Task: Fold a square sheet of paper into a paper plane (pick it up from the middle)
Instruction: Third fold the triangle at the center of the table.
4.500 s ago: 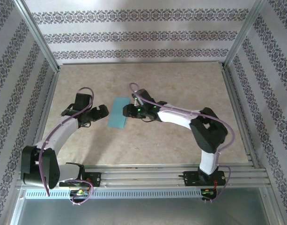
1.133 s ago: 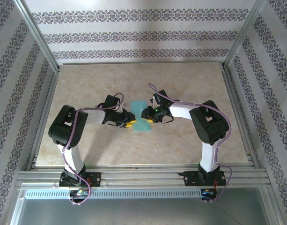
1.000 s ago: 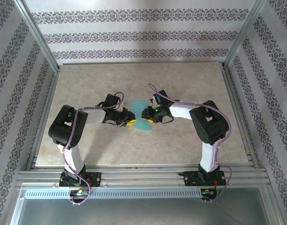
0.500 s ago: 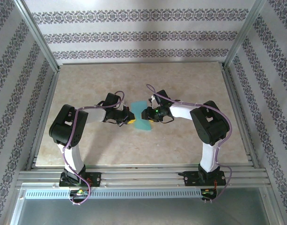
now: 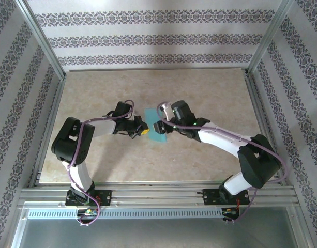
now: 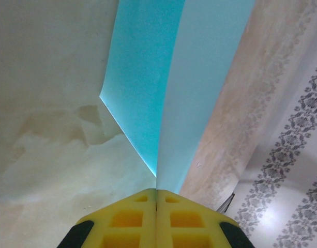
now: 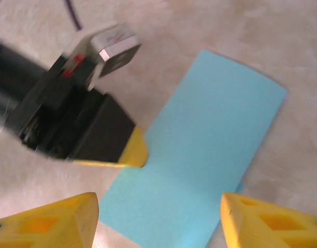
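The square sheet of paper [image 5: 152, 117] lies mid-table, turquoise and folded in half into a narrow rectangle, not a paper plane shape. My left gripper [image 5: 144, 131] is shut on its left long edge. In the left wrist view the yellow pads [image 6: 132, 217] press together with both paper layers [image 6: 199, 77] running out from them. My right gripper [image 5: 161, 127] hovers open over the sheet. Seen from the right wrist, its gripper [image 7: 158, 206] has yellow fingertips [image 7: 65, 219] spread either side of the paper [image 7: 205, 150], touching nothing, while the left gripper's tip [image 7: 133, 150] sits at the sheet's edge.
The beige marbled table [image 5: 210, 88] is bounded by an aluminium frame with patterned walls on three sides. A metal rail [image 5: 163, 194] runs along the near edge by the arm bases. Open table surface lies behind and to both sides of the paper.
My right gripper has opened and lifted back off the paper, its elbow swinging out to the right. The left gripper has closed on the sheet's edge and stays there.
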